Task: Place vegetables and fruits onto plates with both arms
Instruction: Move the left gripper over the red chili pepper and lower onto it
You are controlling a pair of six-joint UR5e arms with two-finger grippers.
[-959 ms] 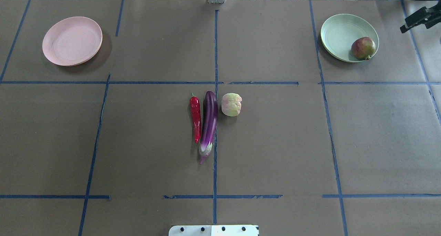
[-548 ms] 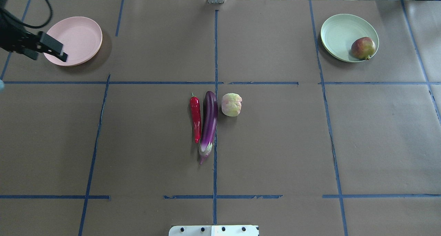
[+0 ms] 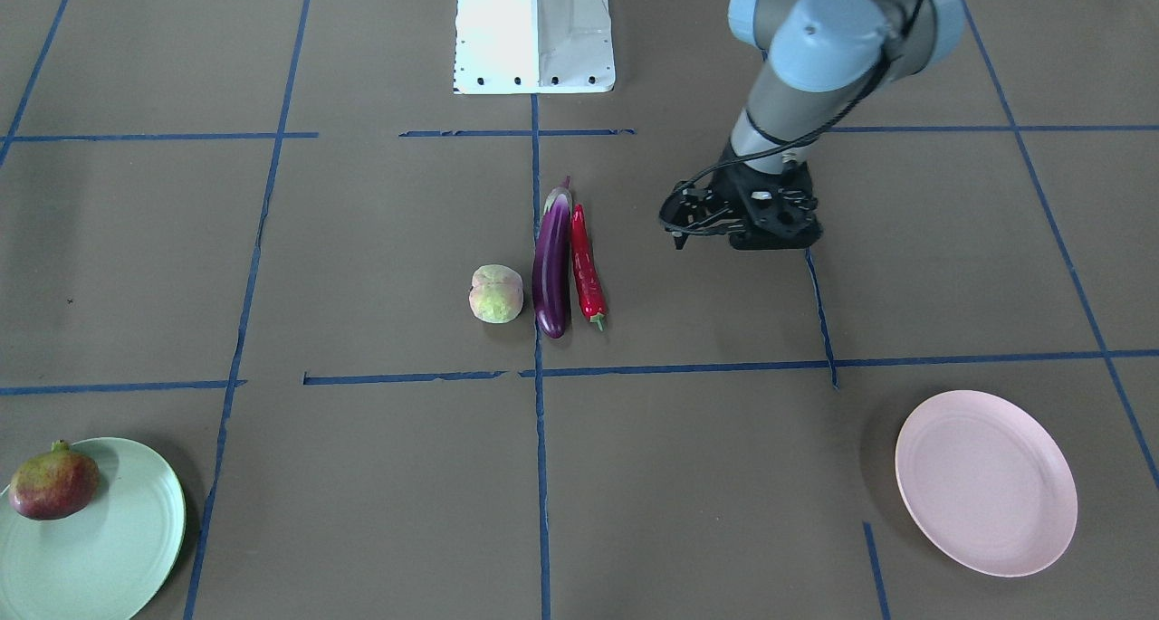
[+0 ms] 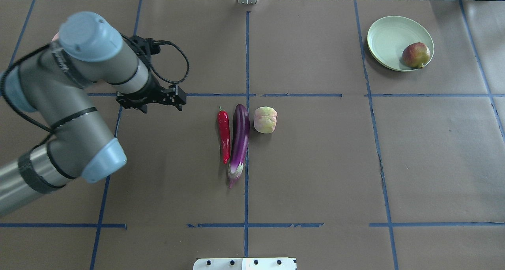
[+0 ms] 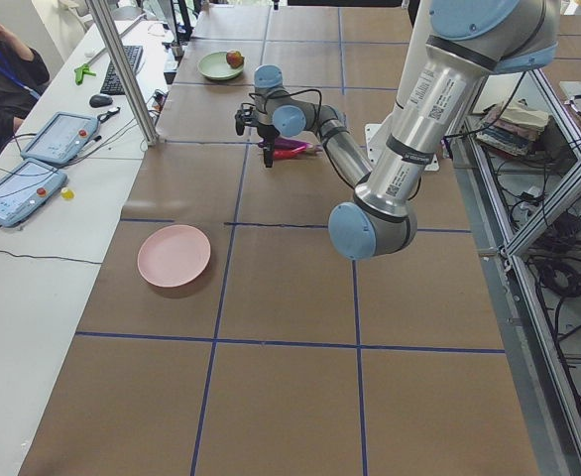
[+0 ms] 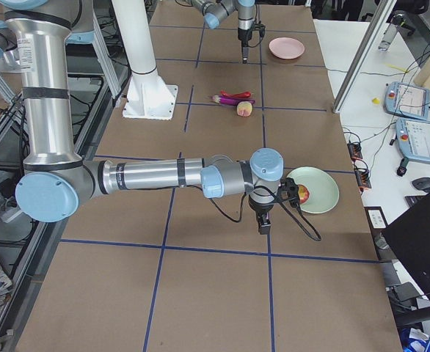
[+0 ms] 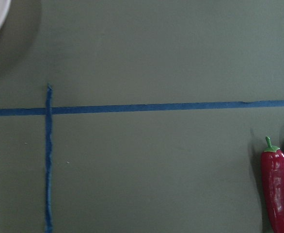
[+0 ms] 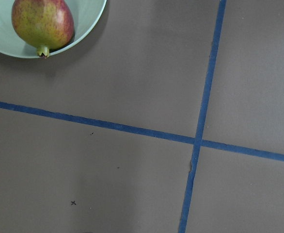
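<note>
Hovering left of centre, left gripper (image 4: 180, 101) spread, aiming toward the chili pepper (image 4: 224, 135), likely bound for the pink plate (image 3: 985, 482).

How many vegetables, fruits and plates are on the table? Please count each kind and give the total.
Vegetables: 2 (eggplant, chili pepper)
Fruits: 2 (peach, red-green fruit on the green plate)
Plates: 2 (green plate, pink plate)
Total: 6
</note>
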